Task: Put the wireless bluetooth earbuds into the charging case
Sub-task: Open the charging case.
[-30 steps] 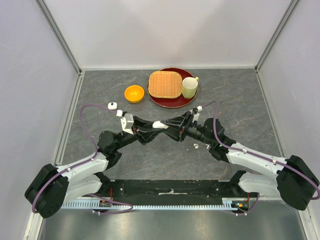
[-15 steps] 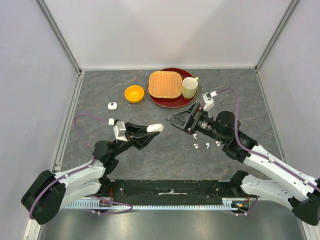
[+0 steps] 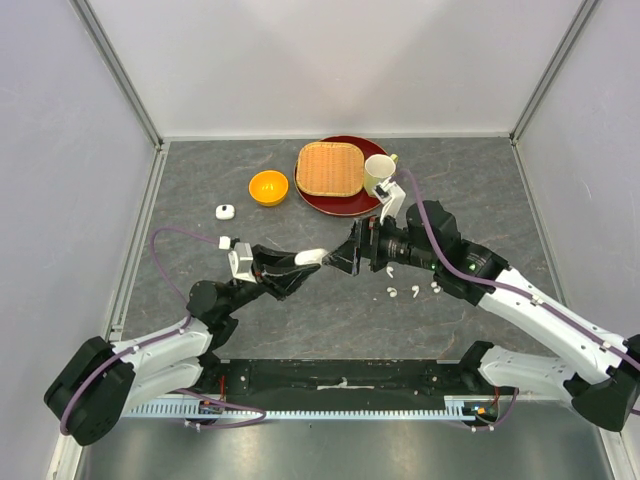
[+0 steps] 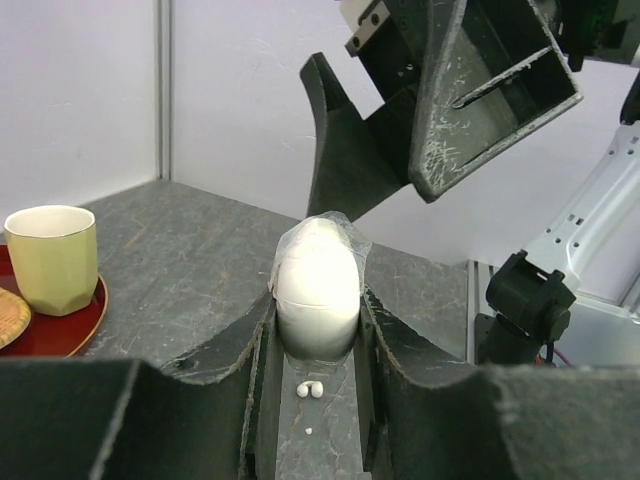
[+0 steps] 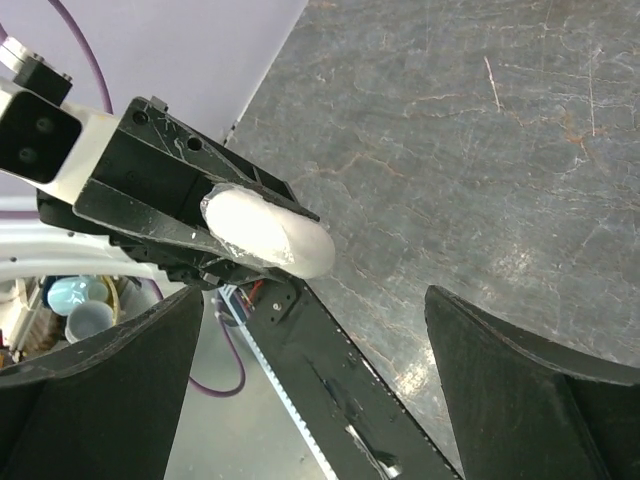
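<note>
My left gripper [image 3: 306,261] is shut on the white egg-shaped charging case [image 3: 311,256], held above the table. In the left wrist view the case [image 4: 318,285] sits clamped between both fingers. My right gripper [image 3: 341,256] stands wide open just right of the case, jaws pointing at it, nothing between them. In the right wrist view the case [image 5: 268,235] lies ahead of the spread fingers [image 5: 92,390]. Four white earbuds [image 3: 414,291] lie on the table under the right arm. Two of them [image 4: 311,388] show below the case in the left wrist view.
An orange bowl [image 3: 268,187] and a red plate [image 3: 340,205] carrying a wicker basket [image 3: 329,168] and a pale green cup [image 3: 378,175] stand at the back. A small white object [image 3: 225,211] lies at the left. White walls close in the table.
The right gripper opened wide, pulled away to the right, then came back close to the case. The left arm drew back a little with the case still held.
</note>
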Robot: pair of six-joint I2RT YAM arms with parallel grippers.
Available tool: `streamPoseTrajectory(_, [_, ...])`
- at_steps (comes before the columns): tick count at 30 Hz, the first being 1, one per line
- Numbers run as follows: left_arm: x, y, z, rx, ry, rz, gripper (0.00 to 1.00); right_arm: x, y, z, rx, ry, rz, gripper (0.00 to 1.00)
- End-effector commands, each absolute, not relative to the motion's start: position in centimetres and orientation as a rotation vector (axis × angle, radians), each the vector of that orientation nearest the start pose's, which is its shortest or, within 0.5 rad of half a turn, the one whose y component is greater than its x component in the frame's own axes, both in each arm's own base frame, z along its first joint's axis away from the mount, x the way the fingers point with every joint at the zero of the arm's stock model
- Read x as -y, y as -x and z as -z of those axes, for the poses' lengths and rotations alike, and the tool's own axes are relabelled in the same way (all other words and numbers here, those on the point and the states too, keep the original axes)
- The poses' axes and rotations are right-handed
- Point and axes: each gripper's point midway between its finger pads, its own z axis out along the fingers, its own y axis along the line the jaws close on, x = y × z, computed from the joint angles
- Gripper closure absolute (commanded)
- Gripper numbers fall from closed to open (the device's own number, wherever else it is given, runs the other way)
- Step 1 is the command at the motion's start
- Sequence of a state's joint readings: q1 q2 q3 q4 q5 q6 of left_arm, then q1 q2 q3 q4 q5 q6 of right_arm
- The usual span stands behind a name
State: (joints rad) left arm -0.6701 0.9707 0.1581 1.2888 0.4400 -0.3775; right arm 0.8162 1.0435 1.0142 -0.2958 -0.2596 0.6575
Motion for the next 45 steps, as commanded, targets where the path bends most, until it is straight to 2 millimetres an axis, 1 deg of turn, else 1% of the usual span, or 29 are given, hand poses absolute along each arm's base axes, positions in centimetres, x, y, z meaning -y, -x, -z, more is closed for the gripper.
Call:
streamPoseTrajectory(1, [24.5, -15.2, -33.5, -0.735, -0.599, 1.188, 0.98, -30.8, -18.5, -30.1, -2.017, 0.469, -1.199, 0.02])
streamPoseTrajectory(3, [24.6, -15.3, -33.4, -0.739, -0.600, 1.192, 0.98, -30.9, -18.7, -29.7, -2.032, 0.467, -1.191, 0.02])
streamPoseTrajectory(9, [24.8, -15.2, -33.7, -0.731, -0.614, 1.190, 0.98, -31.0, -19.0, -29.3, -2.049, 0.454, -1.176, 0.02])
streamPoseTrajectory(13, [25.2, -14.7, -34.0, -0.719, -0.653, 1.210, 0.98, -31.0, -19.4, -29.2, -2.057, 0.429, -1.161, 0.02])
streamPoseTrajectory(15, [25.3, -14.4, -34.1, -0.718, -0.671, 1.217, 0.98, -30.9, -19.7, -29.2, -2.061, 0.391, -1.153, 0.02])
streamPoseTrajectory(20, [25.9, -13.5, -33.4, -0.733, -0.749, 1.240, 0.98, -31.3, -20.0, -30.2, -2.020, 0.348, -1.194, 0.02])
streamPoseTrajectory(26, [25.5, -13.1, -32.5, -0.761, -0.769, 1.222, 0.98, -31.4, -20.2, -31.8, -1.977, 0.309, -1.232, 0.02])
streamPoseTrajectory(35, [25.5, -13.1, -31.5, -0.804, -0.799, 1.196, 0.98, -32.6, -19.4, -32.8, -1.951, 0.312, -1.354, 0.02])
streamPoseTrajectory(41, [25.5, -13.1, -31.4, -0.809, -0.798, 1.192, 0.98, -32.6, -19.5, -33.2, -1.934, 0.302, -1.372, 0.02])
streamPoseTrajectory(44, [25.3, -13.5, -31.2, -0.824, -0.785, 1.174, 0.98, -32.5, -19.2, -34.3, -1.894, 0.312, -1.403, 0.02])
streamPoseTrajectory(45, [25.3, -13.7, -31.1, -0.836, -0.774, 1.167, 0.98, -32.5, -19.0, -35.0, -1.862, 0.325, -1.419, 0.02])
